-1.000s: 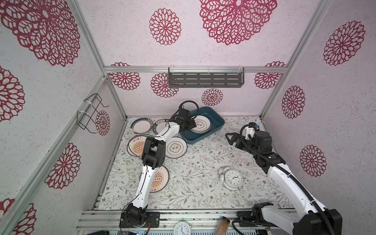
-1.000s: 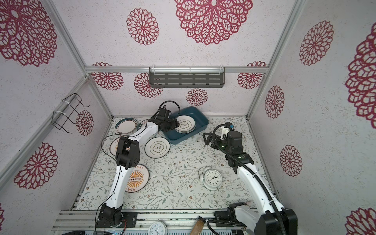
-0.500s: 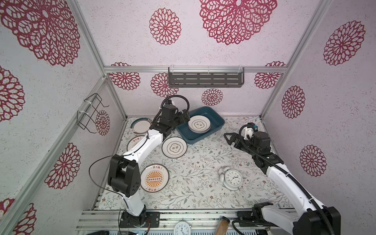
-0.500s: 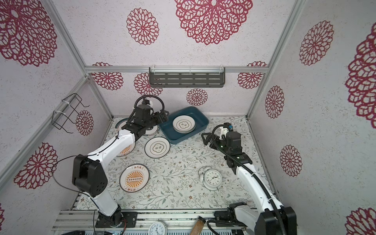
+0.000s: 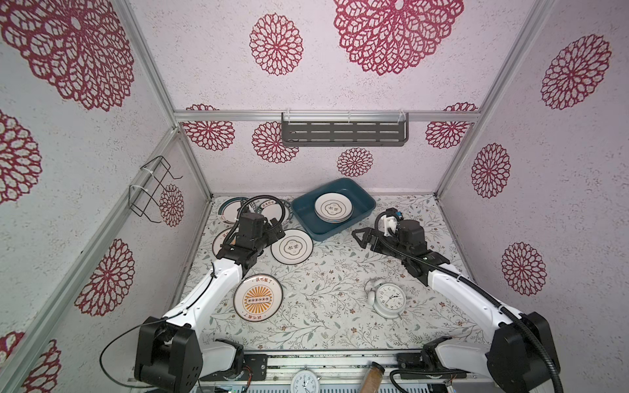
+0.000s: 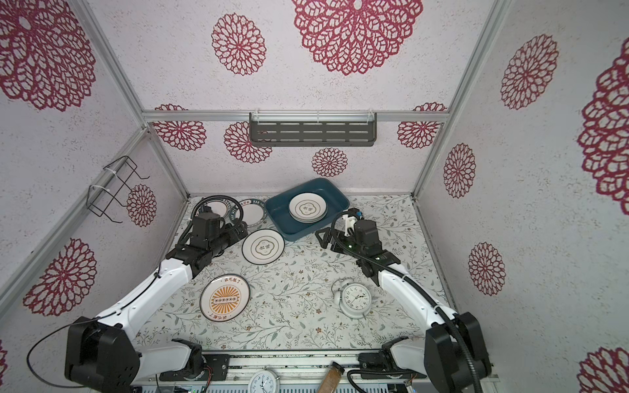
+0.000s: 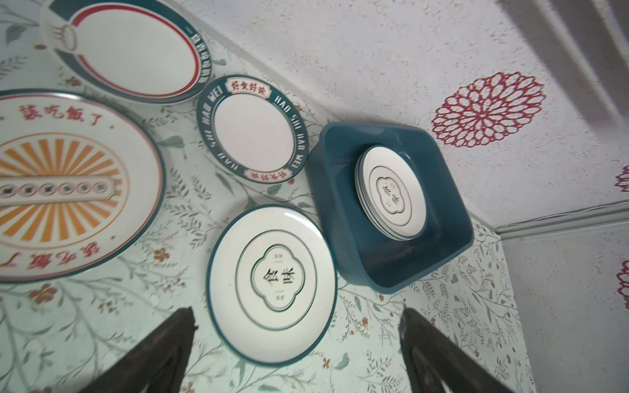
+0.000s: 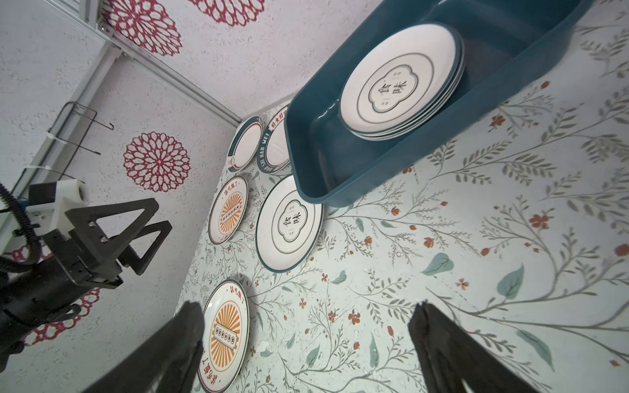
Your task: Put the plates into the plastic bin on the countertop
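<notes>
Several plates (image 5: 333, 209) sit stacked flat in the plastic bin (image 5: 306, 223) at the bench (image 5: 323, 289) rear. The bin's long axis runs skewed, near-left to far-right. Five more plates lie left of it. The left gripper (image 5: 276, 230) and right gripper (image 5: 357, 238) hang spread, empty.

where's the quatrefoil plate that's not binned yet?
In both top views the quatrefoil plate lies flat on the countertop, left of centre, just in front of the plastic bin.

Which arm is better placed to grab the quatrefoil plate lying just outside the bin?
Probably left. The left gripper hangs open near the edge of the quatrefoil plate, which its wrist view frames between the jaws. The right gripper, also open, is farther away.
</notes>
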`<state>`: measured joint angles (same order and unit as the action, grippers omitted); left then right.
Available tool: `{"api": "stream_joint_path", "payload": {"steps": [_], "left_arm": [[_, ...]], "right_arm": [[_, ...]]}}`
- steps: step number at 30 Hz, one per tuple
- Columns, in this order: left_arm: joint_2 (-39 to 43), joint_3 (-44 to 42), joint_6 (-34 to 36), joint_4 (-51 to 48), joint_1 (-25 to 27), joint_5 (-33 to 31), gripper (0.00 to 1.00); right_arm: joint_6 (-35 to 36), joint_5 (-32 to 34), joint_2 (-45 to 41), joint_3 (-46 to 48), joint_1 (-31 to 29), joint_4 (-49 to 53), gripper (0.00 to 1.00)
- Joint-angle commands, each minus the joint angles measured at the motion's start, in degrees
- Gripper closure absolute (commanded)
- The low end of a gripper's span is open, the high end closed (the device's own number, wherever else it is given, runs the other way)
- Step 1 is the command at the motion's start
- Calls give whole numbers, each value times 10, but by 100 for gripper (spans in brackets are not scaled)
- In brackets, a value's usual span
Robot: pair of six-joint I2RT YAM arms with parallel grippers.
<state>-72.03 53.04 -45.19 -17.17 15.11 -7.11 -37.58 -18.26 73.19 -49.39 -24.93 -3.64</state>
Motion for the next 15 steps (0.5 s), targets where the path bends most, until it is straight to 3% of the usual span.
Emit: {"api": "stream_joint_path", "payload": {"steps": [1, 6, 15], "left_arm": [[47, -29, -28, -73, -18, -35, 3], [133, -86, -62, -174, -48, -72, 3], [253, -209, -124, -254, -157, -42, 3]], "right_arm": [[2, 21, 24, -31, -33, -25, 1], [6, 13, 92, -67, -80, -35, 1], [37, -6, 202, -141, -146, -3, 1]]}}
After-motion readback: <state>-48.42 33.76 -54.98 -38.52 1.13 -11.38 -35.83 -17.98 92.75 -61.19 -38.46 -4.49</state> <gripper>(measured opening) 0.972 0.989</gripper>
